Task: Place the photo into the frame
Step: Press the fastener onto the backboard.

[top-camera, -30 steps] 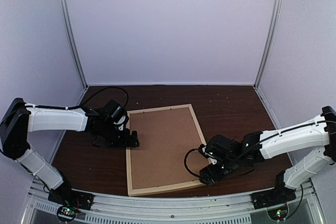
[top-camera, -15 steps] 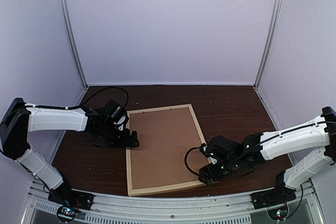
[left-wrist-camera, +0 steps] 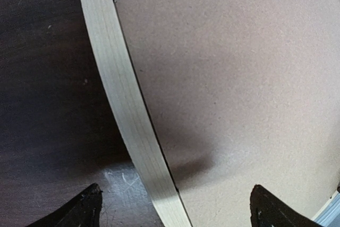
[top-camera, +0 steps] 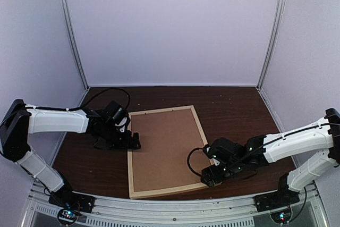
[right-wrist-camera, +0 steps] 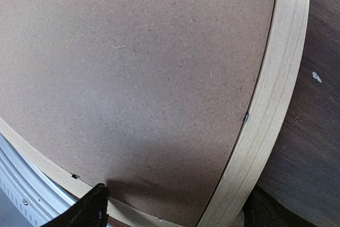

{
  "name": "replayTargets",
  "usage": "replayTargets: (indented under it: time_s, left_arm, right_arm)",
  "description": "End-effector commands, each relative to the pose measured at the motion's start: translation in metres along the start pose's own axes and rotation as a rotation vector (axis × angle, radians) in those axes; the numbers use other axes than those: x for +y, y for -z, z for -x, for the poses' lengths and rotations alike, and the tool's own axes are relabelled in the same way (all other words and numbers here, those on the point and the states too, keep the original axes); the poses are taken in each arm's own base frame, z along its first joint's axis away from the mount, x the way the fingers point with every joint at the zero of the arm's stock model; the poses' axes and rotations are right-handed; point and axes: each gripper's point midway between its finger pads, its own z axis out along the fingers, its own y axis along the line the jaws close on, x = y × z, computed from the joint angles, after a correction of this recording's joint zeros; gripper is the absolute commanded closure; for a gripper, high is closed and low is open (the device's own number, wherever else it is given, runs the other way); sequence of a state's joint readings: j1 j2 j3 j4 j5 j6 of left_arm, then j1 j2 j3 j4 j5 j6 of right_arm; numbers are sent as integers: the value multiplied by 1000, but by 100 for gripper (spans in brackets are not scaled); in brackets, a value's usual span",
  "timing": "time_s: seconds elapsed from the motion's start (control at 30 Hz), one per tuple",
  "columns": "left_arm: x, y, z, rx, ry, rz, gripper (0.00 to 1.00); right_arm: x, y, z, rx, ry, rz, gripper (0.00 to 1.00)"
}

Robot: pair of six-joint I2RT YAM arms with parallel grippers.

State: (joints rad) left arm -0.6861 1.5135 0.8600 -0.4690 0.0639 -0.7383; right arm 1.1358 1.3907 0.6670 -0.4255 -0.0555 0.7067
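Observation:
The pale wood frame (top-camera: 129, 159) lies flat on the dark table with a brown backing board (top-camera: 164, 150) filling it. The photo is hidden. My left gripper (top-camera: 134, 143) is open and straddles the frame's left rail (left-wrist-camera: 119, 94), one fingertip (left-wrist-camera: 85, 208) over the table, the other over the board (left-wrist-camera: 239, 78). My right gripper (top-camera: 208, 178) is open low over the near right corner. It straddles the right rail (right-wrist-camera: 276, 89), with one fingertip (right-wrist-camera: 93, 211) above the board (right-wrist-camera: 133, 67) near the bottom rail.
The frame's near rail lies close to the metal rail (top-camera: 175, 208) along the table's front edge. White booth walls with metal posts (top-camera: 71, 30) close in the left, back and right. Dark tabletop (top-camera: 234, 110) shows around the frame.
My right gripper has shifted slightly away from the near edge at the frame's near right corner. The left arm and the frame have not moved.

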Motion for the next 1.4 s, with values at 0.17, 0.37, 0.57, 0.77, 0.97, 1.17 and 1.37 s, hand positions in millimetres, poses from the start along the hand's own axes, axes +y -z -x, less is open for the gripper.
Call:
replayTargets:
  time_s: [0.17,0.37,0.57,0.77,0.97,1.17,1.37]
  left_arm:
    - [6,-5,-8,28,-22,1,2]
    - [4,-8,-9,42,-29,-5,3]
    - [8,-13,-15,62,-23,10,3]
    - [11,-20,-21,86,-24,28,7]
    - [19,-23,-29,114,-48,102,8]
    - [28,-22,-34,116,-66,170,12]
    - [21,-15,-24,80,-80,150,13]
  right_arm:
    - [-10,-5,15,-69,-9,-65,14]
    - [-18,5,39,-128,-89,-86,11]
    - [-33,2,57,-148,-150,-155,12]
    - [-33,-12,62,-119,-140,-187,12]
    - [-35,-27,52,-68,-145,-198,12]
    - [-41,-27,45,-43,-147,-231,12]
    - [-37,-16,62,-83,-132,-219,12]
